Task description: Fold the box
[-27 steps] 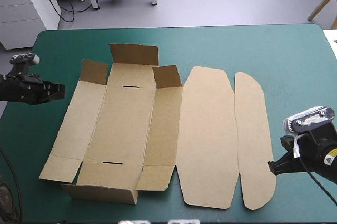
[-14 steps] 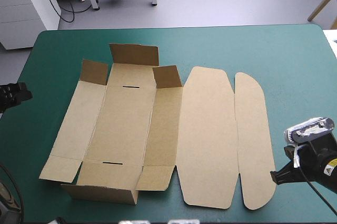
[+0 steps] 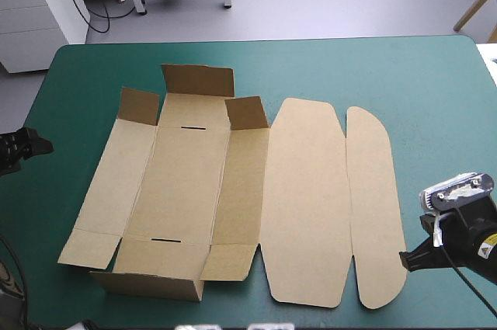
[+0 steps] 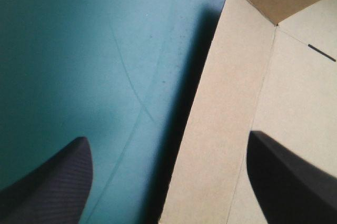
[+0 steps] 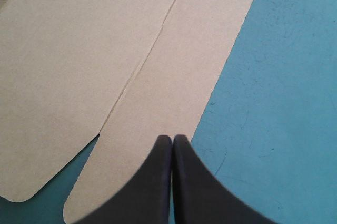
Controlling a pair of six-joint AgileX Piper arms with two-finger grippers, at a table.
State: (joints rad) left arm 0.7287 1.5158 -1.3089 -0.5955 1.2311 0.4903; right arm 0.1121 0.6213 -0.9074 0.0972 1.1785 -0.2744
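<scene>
You've got the box (image 3: 186, 182) left-centre on the table (image 3: 373, 66), mostly flat: flaps up at 12 and 6, lid (image 3: 303, 198) flat toward 3. L gripper (image 4: 167, 138) spread wide at 9; R gripper (image 5: 172, 138) clenched at lid's 4.

On the left gripper (image 4: 167, 137), two broad black fin-shaped fingers (image 4: 52, 184) with a plain, smooth surface. The right gripper (image 5: 172, 140) has the same black curved fins in a smooth matte finish. High view, lower right of frame: blocky black wrist housing (image 3: 470, 238) with a small white sticker (image 3: 489, 229) bearing a yellow mark.
</scene>
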